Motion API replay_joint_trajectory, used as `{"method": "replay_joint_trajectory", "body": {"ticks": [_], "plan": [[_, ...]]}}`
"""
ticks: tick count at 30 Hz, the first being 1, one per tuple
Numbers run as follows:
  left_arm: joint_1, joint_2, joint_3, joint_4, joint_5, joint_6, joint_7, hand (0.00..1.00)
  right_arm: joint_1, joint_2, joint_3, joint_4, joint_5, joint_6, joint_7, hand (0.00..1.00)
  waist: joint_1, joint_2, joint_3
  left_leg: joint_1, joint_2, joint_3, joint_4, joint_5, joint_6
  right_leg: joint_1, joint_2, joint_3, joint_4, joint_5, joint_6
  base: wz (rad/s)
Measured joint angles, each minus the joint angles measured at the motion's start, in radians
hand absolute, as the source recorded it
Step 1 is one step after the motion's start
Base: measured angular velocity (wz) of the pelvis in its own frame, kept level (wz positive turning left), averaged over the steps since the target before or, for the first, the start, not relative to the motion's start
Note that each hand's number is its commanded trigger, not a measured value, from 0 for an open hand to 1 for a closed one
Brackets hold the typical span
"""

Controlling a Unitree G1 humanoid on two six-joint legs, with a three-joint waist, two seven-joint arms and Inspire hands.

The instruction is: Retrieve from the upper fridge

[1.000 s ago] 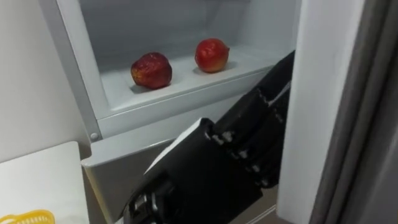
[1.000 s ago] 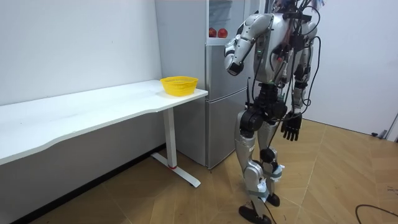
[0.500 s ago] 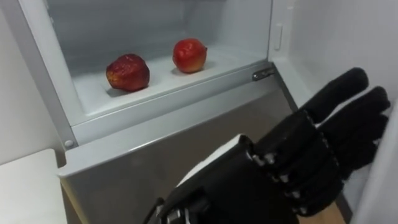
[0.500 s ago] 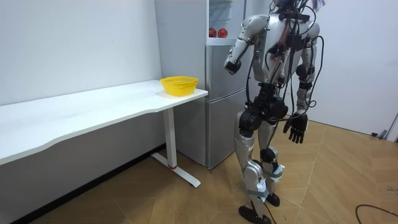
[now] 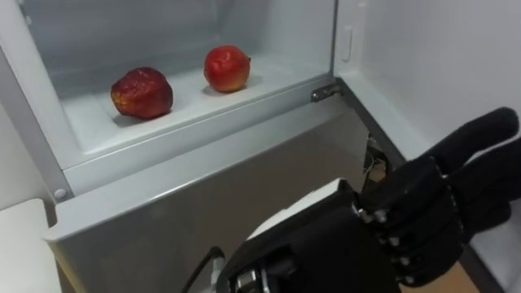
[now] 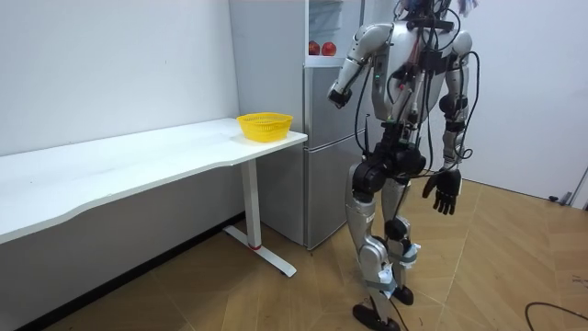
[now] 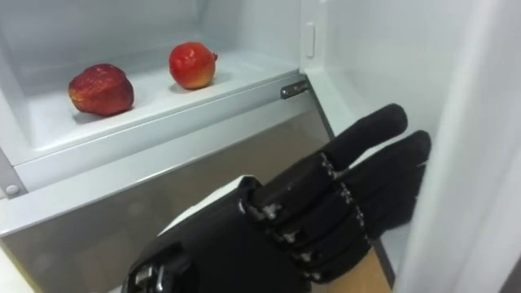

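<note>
Two red apples sit untouched on the upper fridge shelf [image 5: 98,130]: darker apple [image 5: 142,92] on the left, brighter apple [image 5: 226,67] to its right, apart. Left hand [image 5: 415,220] is held below and right of the shelf beside the open door [image 5: 423,65], fingers extended and nothing gripped. Right hand [image 6: 446,191] is seen hanging at the robot's side, fingers relaxed and empty.

Our head eyes look down, close into the upper fridge [image 5: 195,146], our room camera stands well off, sharing it.
</note>
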Motion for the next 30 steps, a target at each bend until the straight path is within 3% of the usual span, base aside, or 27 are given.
{"method": "replay_joint_trajectory", "body": {"ticks": [8, 22, 26, 30], "plan": [[-0.003, 0.003, -0.011, 0.000, 0.000, 0.000, 0.033, 0.00, 0.001, -0.004, 0.000, -0.007, 0.003, -0.001, 0.000, 0.00, -0.006, 0.003, 0.0004, 0.005, 0.001, 0.000, 0.000, 0.000, 0.000, -0.001, 0.002, 0.002, 0.007, 0.000, 0.000, 0.00], [-0.039, -0.001, -0.044, 0.029, 0.002, -0.018, 0.082, 0.00, 0.001, -0.009, -0.001, -0.006, -0.001, -0.022, -0.003, 0.00, -0.012, 0.003, 0.0019, 0.004, -0.001, 0.044, 0.001, 0.000, 0.000, -0.004, 0.001, 0.004, -0.009, 0.006, 0.005, -0.01], [-0.041, -0.006, -0.044, 0.029, 0.002, -0.018, 0.082, 0.00, -0.001, -0.009, -0.001, -0.007, -0.002, -0.022, -0.003, 0.00, -0.031, 0.006, 0.0000, 0.005, 0.004, 0.052, 0.001, 0.000, 0.000, -0.002, 0.003, 0.007, -0.009, 0.009, 0.003, -0.05], [-0.087, -0.013, -0.047, 0.059, 0.002, -0.018, 0.080, 0.00, -0.005, -0.009, 0.000, -0.007, -0.001, -0.026, -0.003, 0.00, -0.036, 0.011, 0.0012, 0.001, 0.005, 0.053, 0.000, 0.000, 0.000, -0.003, 0.003, 0.011, -0.009, 0.009, 0.002, -0.04]]}}
